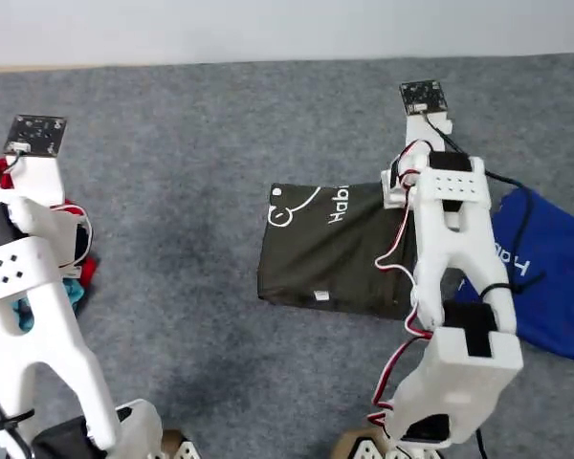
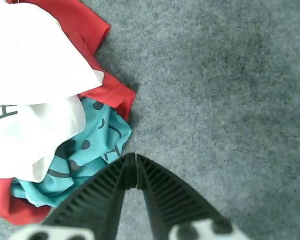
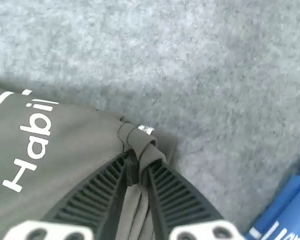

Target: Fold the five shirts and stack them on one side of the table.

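Note:
A dark shirt [image 1: 325, 253] with white print lies folded in the middle of the grey table. My right gripper [image 3: 137, 160] is shut on a bunched corner of this dark shirt [image 3: 55, 150] at its far right edge. A blue shirt [image 1: 545, 277] lies spread at the right, partly under the right arm. At the left edge sits a loose pile: a white shirt [image 2: 30, 65] on top, a red shirt [image 2: 92, 22] and a teal shirt [image 2: 97, 135] under it. My left gripper [image 2: 135, 160] is shut on nothing, well above bare table beside the teal shirt.
Grey felt-like cloth [image 1: 172, 172] covers the table, with open room between the pile and the dark shirt and along the far side. The blue shirt [image 3: 290, 220] lies close to the held corner. Both arm bases stand at the near edge.

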Controlling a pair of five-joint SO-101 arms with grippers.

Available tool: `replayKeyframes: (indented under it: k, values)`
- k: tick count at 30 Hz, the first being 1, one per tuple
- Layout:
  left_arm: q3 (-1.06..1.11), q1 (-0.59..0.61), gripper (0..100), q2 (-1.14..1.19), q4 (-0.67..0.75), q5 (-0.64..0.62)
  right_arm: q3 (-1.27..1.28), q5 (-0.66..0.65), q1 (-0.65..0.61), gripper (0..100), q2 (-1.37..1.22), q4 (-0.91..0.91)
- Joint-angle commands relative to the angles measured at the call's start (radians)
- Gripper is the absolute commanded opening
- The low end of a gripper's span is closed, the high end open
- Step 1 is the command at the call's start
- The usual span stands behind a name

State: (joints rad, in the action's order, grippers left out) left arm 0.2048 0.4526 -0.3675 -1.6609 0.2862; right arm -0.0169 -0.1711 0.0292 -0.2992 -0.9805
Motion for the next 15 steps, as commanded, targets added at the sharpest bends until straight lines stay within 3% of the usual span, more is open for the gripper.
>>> replayKeyframes:
  k: [1,15]
  values:
    - [-0.004,0.002,1,-0.026,0.009,0.012,-0.110,-0.015,0.019,0.9,-0.041,0.012]
    - [-0.004,0.002,1,-0.026,0.009,0.012,-0.276,-0.015,0.041,0.9,-0.134,-0.070]
